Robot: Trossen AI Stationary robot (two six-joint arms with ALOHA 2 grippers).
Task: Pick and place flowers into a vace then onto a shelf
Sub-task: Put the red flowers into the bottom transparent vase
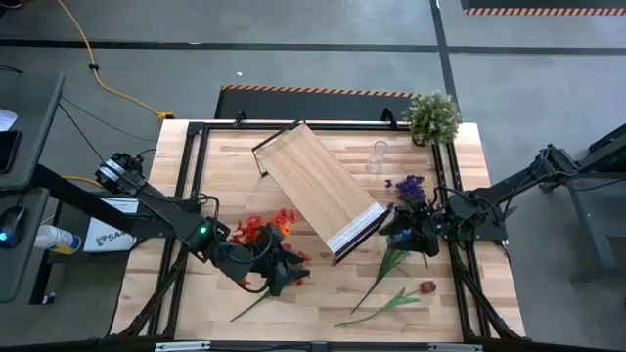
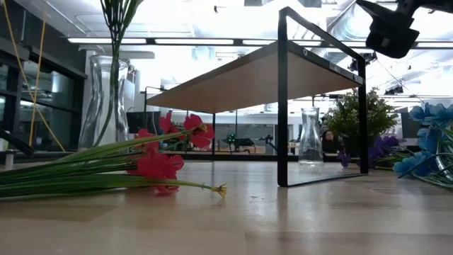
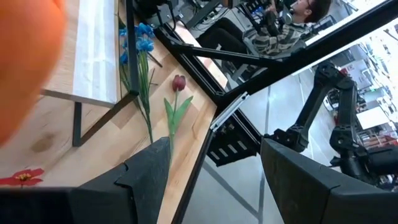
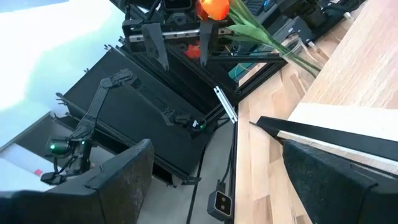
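Red flowers (image 1: 262, 233) lie on the table at the near left, and they also show in the low view (image 2: 159, 166). Blue and purple flowers (image 1: 407, 190) lie at the right, stems toward the near edge. A dark red flower (image 1: 426, 287) lies near the front edge. The light-wood shelf (image 1: 318, 191) stands askew in the middle on its black frame. A small clear vase (image 1: 377, 156) stands behind it. My left gripper (image 3: 214, 142) is open and empty above the red flowers' stems (image 1: 279, 269). My right gripper (image 4: 217, 146) is open and empty above the blue flowers' stems (image 1: 411, 235).
A bushy potted plant (image 1: 432, 117) stands at the far right corner. In the low view a tall glass vase (image 2: 102, 99) with green stems stands at the left. A black frame (image 1: 196, 176) runs around the table. A person (image 3: 292, 18) sits beyond the table.
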